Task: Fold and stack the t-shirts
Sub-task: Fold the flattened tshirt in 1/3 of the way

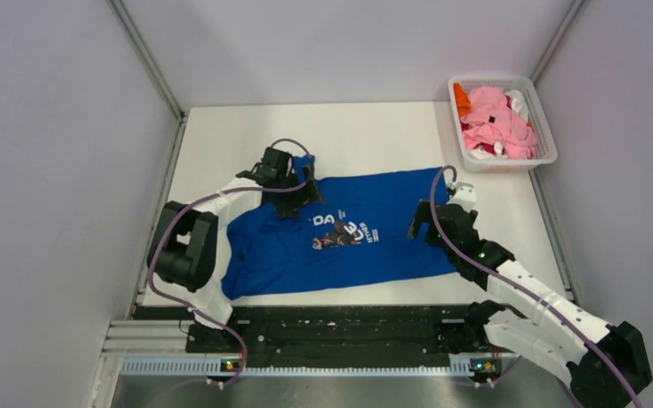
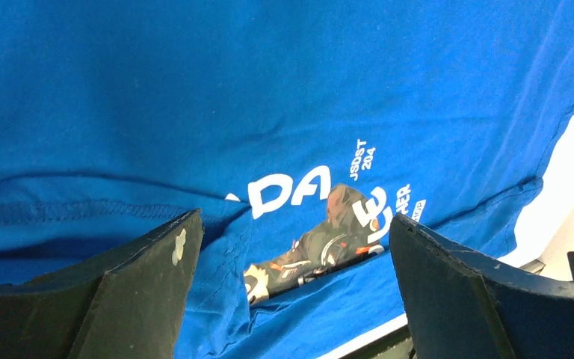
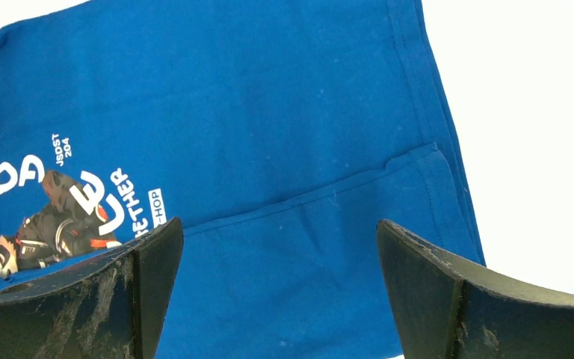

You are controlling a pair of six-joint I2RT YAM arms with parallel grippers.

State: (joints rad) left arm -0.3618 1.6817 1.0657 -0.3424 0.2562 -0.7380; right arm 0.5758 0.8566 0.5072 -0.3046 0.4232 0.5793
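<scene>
The royal blue t-shirt [image 1: 340, 234] lies spread on the white table, partly folded, so its white lettered print [image 1: 344, 231] is half covered. It also shows in the left wrist view [image 2: 269, 97] and in the right wrist view [image 3: 269, 112]. My left gripper [image 1: 293, 191] is open and empty above the shirt's far left part, near the fold [image 2: 224, 224]. My right gripper [image 1: 429, 221] is open and empty above the shirt's right end, by the hem [image 3: 433, 172]. Pink [image 1: 497, 123], orange [image 1: 462, 99], white and red shirts lie bunched in the basket.
The white lattice basket [image 1: 547, 140] stands at the table's far right corner. Bare white table [image 1: 349, 136] lies beyond the shirt. Grey walls close in on the left, right and back. A black rail [image 1: 332, 336] runs along the near edge.
</scene>
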